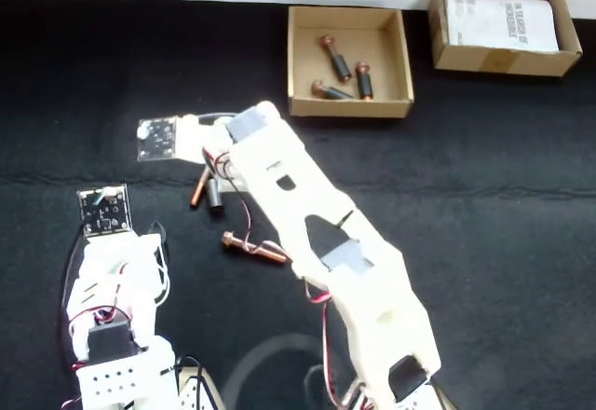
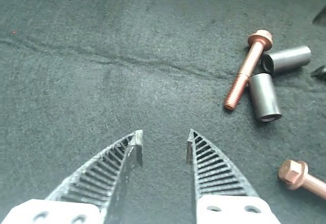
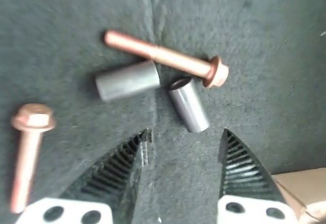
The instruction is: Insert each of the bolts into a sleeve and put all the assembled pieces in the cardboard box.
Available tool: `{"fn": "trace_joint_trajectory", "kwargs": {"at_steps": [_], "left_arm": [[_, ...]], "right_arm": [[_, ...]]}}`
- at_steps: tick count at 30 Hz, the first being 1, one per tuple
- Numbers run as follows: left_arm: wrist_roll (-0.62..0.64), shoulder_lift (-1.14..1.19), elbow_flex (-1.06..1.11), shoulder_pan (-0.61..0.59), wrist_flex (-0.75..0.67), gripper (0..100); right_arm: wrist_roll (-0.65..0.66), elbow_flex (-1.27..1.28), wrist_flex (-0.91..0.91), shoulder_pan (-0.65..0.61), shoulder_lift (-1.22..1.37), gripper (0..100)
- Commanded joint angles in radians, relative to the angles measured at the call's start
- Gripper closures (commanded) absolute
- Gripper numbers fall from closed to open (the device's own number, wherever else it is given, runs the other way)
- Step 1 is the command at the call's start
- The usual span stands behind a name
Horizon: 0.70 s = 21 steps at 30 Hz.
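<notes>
Just ahead of my right hand (image 3: 184,133), jaws spread and empty over the worktop (image 3: 254,30), I've got two sleeves (image 3: 127,80) lying against a loose bolt (image 3: 163,58), a second bolt (image 3: 28,152) nearby, my left hand (image 2: 164,135) open too, and farther off the cardboard box (image 1: 349,107) holding three assembled pieces (image 1: 337,59).

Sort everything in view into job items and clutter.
Job:
- bolt beside the sleeves
- second bolt
- two sleeves
- box holding three assembled pieces

Lying about:
- other box, with a printed sheet inside
</notes>
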Motion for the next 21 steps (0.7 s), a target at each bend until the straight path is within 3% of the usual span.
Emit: {"fn": "trace_joint_trajectory", "kwargs": {"at_steps": [1, 13, 15, 18, 21], "left_arm": [[-0.005, -0.001, 0.019, -0.019, -0.018, 84], [-0.005, -0.001, 0.019, -0.021, -0.018, 84], [-0.005, -0.001, 0.019, -0.021, -0.018, 84], [-0.005, -0.002, 0.019, -0.021, -0.018, 84], [-0.005, -0.002, 0.019, -0.021, -0.018, 84]], "right_arm": [[0.038, -0.127, -0.022, 0.036, 0.068, 80.2], [0.038, -0.513, -0.002, 0.018, 0.407, 80.5], [0.037, -0.579, 0.031, 0.007, 0.452, 84.1], [0.037, -0.670, 0.076, 0.005, 0.513, 98.5], [0.009, -0.746, 0.125, 0.015, 0.547, 98.6]]}}
